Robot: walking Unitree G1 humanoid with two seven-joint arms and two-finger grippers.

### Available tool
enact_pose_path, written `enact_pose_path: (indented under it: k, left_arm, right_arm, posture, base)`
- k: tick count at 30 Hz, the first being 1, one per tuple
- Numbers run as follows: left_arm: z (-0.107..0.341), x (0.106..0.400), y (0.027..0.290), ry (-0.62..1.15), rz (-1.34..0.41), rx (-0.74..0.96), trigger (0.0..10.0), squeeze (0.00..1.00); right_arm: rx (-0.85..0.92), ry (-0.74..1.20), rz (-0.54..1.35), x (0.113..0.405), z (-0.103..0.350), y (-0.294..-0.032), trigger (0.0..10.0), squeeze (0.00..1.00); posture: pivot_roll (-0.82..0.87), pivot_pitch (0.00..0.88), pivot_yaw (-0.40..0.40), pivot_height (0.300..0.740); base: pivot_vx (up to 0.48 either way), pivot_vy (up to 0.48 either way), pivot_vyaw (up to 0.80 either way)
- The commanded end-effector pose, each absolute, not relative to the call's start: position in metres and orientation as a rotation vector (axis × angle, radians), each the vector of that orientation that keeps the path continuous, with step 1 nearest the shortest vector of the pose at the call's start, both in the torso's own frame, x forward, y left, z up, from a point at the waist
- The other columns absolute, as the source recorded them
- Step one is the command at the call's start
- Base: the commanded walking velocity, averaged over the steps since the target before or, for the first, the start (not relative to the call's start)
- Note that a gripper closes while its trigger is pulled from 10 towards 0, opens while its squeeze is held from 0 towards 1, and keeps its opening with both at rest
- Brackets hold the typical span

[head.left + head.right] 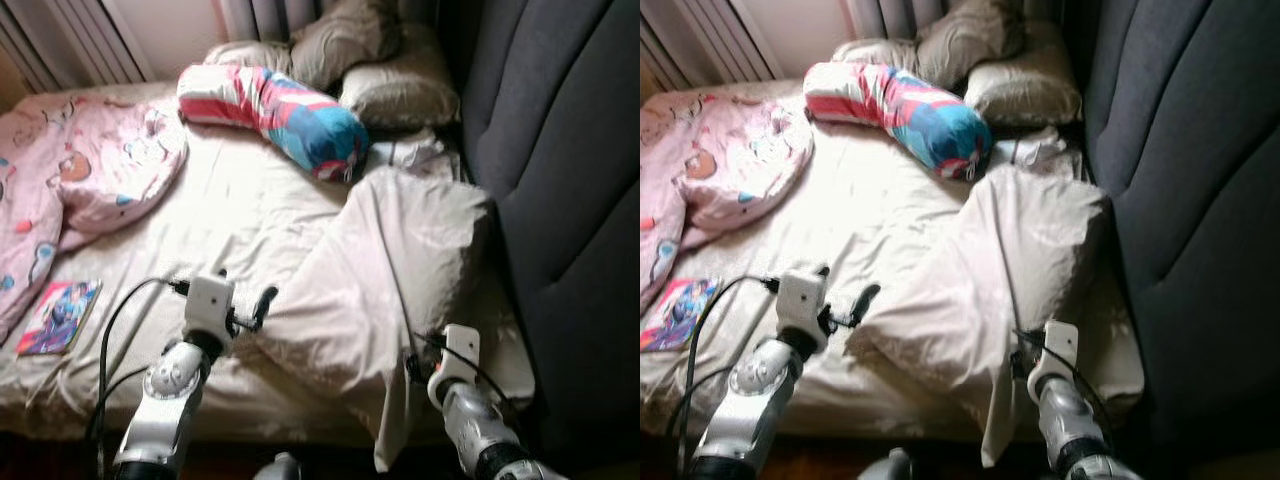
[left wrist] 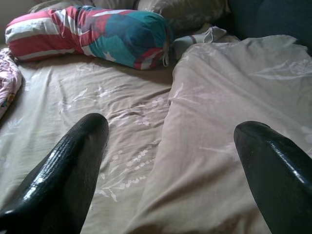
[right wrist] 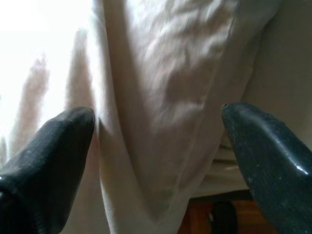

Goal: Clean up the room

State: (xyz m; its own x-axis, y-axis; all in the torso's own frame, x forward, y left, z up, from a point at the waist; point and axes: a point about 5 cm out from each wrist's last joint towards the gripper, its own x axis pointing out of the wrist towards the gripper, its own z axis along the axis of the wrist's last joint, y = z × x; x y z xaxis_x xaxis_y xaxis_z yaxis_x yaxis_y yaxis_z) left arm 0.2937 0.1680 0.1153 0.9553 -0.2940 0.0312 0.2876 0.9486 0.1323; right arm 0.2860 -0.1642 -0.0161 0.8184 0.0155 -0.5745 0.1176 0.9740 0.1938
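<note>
Beige duvet [image 1: 390, 280] looks soft, light, floppy and bulky; best taken by pinching a folded edge, not the middle. It lies bunched on the bed sheet [image 1: 240, 210], plain pale cloth with a faint floral print. Left gripper [image 2: 165, 170] is spread wide, the duvet's edge below it. Right gripper [image 3: 156, 161] is spread too, hanging duvet fold between its fingers.

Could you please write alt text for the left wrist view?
The open left gripper hovers over the near edge of a folded-back beige duvet on a beige sheet. Beyond lies a red, white and blue bolster pillow.
</note>
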Motion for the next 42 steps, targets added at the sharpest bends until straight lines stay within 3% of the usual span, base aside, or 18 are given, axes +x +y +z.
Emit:
enact_pose_path:
  k: [1, 22, 36, 37, 38, 39, 42]
  left_arm:
    - [0.120, 0.290, 0.168, -0.049, -0.307, 0.118, 10.0, 0.00]
    - [0.156, 0.264, 0.159, -0.039, -0.372, 0.124, 10.0, 0.00]
    - [0.158, 0.249, 0.157, 0.006, -0.381, 0.117, 10.0, 0.00]
    - [0.158, 0.248, 0.158, 0.010, -0.381, 0.119, 10.0, 0.00]
    - [0.158, 0.248, 0.158, 0.010, -0.381, 0.119, 10.0, 0.00]
    - [0.158, 0.248, 0.159, 0.012, -0.379, 0.120, 10.0, 0.00]
    - [0.159, 0.250, 0.158, 0.012, -0.376, 0.119, 10.0, 0.00]
  right_arm:
    - [0.247, 0.632, -0.052, 0.281, -0.021, -0.161, 10.0, 0.00]
    - [0.339, 0.604, 0.036, 0.274, -0.026, -0.127, 10.0, 0.00]
    - [0.290, 0.623, 0.022, 0.264, -0.033, -0.132, 10.0, 0.00]
    - [0.307, 0.616, 0.019, 0.265, -0.033, -0.131, 7.6, 0.00]
    - [0.307, 0.616, 0.019, 0.265, -0.033, -0.131, 7.6, 0.00]
    - [0.307, 0.618, 0.013, 0.265, -0.033, -0.130, 0.0, 0.00]
    - [0.302, 0.616, 0.018, 0.265, -0.032, -0.130, 0.0, 0.00]
  posture:
    - [0.07, 0.225, 0.139, 0.686]
    - [0.17, 0.277, 0.223, 0.686]
    - [0.20, 0.307, 0.243, 0.686]
    - [0.20, 0.306, 0.242, 0.686]
    - [0.20, 0.306, 0.242, 0.686]
    - [0.20, 0.308, 0.241, 0.686]
    - [0.19, 0.305, 0.237, 0.686]
  base:
    - [0.000, 0.000, 0.00]
    - [0.000, 0.000, 0.00]
    - [0.000, 0.000, 0.00]
    - [0.000, 0.000, 0.00]
    - [0.000, 0.000, 0.00]
    - [0.000, 0.000, 0.00]
    - [0.000, 0.000, 0.00]
